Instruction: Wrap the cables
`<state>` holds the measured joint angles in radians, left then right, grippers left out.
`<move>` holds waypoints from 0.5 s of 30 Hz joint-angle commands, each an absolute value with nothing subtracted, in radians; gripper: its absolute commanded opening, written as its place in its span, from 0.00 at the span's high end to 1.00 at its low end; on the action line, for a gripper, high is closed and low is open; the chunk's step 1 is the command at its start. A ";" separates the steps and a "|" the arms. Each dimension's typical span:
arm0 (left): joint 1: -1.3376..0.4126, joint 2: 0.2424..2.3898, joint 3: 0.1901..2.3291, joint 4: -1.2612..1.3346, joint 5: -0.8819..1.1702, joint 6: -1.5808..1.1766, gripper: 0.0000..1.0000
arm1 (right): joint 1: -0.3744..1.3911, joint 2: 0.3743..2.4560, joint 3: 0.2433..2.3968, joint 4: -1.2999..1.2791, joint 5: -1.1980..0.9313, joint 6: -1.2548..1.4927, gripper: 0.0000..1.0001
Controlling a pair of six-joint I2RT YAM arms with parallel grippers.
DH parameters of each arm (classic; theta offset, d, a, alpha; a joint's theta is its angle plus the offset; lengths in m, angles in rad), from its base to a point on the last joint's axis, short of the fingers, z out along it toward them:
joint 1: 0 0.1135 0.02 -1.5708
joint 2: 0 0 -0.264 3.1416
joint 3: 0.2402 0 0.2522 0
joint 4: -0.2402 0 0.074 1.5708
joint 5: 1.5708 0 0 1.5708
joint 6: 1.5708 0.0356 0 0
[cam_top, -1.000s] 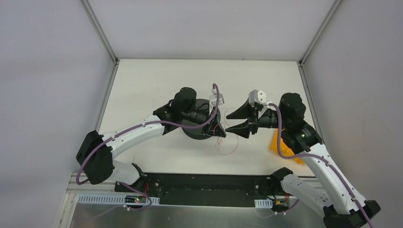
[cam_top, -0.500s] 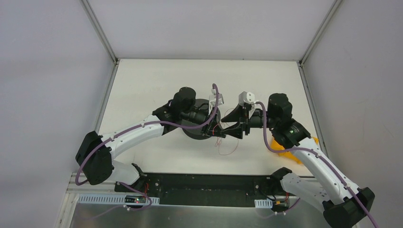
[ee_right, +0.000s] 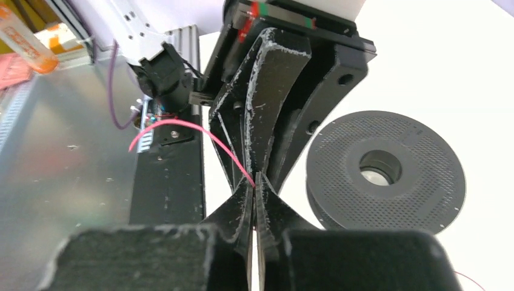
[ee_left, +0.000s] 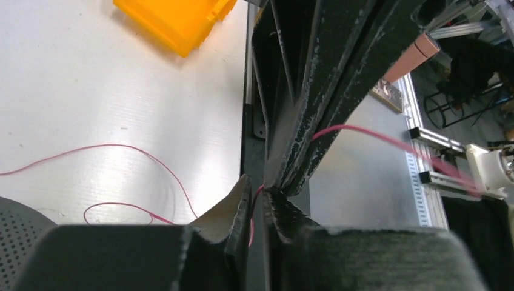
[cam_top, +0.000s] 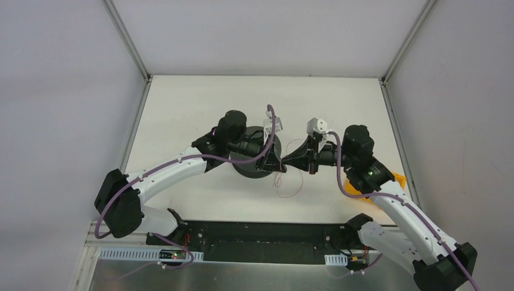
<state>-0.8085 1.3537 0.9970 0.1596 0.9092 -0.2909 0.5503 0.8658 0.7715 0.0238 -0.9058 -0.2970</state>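
Seemingly the wrapping has hardly begun. The spool (ee_right: 345, 170) lies flat on the table (cam_top: 182, 109), partly under the left arm, and no turns of wire (ee_left: 121, 147) show on the part of it that is in view. Whether any wire sits between its flanges I cannot tell.

Just right of the spool, the left pincer (cam_top: 274, 162) is pressed together on the wire, with the thin red strand running out from between its tips. A little further right of the spool, the right pincer (cam_top: 288, 162) meets it tip to tip. It too is pinched on the same strand, right beside the left one's grip.

Most of the wire is slack. From the pinch it hangs down to loose loops on the table, to the right of the spool and nearer the arm bases. One free arc also curves off into the air beside the tips. An orange block (cam_top: 397, 179) sits well to the right of the spool and has no part in this.

By my judgement, the strand is secured in both pincers. What is left is nearly everything: bringing it to the spool and winding the loose length round the core.
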 commanded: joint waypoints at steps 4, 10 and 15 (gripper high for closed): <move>-0.820 1.277 1.015 0.041 0.767 -0.144 0.59 | 0.556 0.774 0.800 0.019 -0.705 -0.177 1.00; -0.824 1.170 0.953 -0.047 0.486 0.065 0.50 | 0.555 0.703 0.908 -0.257 -0.402 -0.099 1.00; -0.878 1.148 0.895 -0.072 0.239 0.322 0.45 | 0.557 0.643 0.974 -0.381 -0.147 -0.009 1.00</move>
